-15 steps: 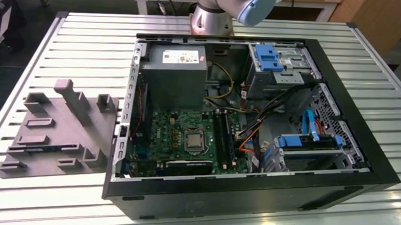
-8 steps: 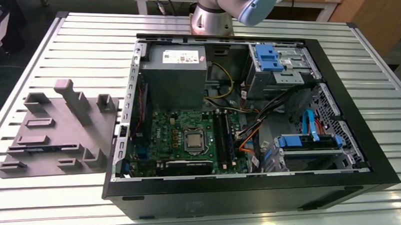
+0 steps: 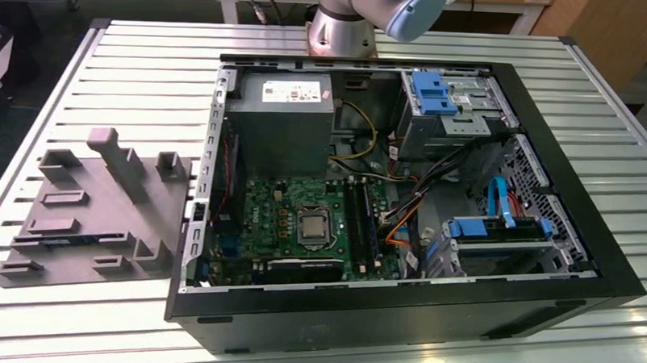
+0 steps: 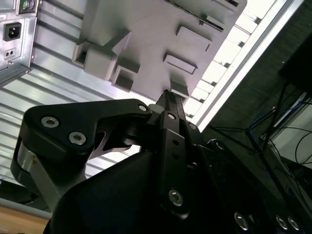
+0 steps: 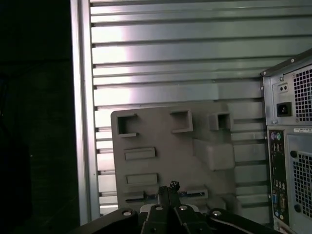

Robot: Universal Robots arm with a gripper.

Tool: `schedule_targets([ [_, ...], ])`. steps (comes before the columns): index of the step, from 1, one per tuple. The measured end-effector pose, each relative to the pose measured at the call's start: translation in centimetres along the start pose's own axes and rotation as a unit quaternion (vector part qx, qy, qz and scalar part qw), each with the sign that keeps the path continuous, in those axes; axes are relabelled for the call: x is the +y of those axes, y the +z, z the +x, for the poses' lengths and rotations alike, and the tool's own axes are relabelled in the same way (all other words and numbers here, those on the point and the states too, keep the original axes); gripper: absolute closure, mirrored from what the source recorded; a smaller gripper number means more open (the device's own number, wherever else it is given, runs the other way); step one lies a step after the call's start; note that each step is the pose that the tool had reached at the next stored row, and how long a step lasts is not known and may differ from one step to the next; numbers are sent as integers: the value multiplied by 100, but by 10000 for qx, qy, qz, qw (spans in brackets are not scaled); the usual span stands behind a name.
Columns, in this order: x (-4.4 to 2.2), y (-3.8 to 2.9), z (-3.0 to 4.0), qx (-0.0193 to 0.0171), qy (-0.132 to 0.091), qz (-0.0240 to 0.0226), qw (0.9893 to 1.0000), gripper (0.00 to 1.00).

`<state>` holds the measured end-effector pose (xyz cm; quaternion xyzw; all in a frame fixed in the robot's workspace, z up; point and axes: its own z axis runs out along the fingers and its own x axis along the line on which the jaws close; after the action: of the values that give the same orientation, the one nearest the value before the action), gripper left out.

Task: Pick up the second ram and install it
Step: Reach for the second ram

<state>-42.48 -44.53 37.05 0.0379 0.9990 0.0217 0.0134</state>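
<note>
Looks like the pick-up step is barely underway. In both wrist views the hand (image 5: 168, 187) has its fingers pressed together with nothing between them, hanging well above the grey holder (image 5: 161, 141) on the slatted tabletop (image 3: 144, 70). I think the second ram (image 3: 61, 242) is that thin dark strip standing on edge in the holder's near slot. Its long axis runs across the exterior view, crosswise to the motherboard slots (image 3: 360, 219). Grabbing it calls for fingers spread and squared across the thin edge.
</note>
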Motion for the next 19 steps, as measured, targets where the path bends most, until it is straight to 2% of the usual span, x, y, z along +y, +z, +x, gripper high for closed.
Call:
schedule_targets([
  [19, -172, 232, 8, 0, 0, 0, 10000, 89],
])
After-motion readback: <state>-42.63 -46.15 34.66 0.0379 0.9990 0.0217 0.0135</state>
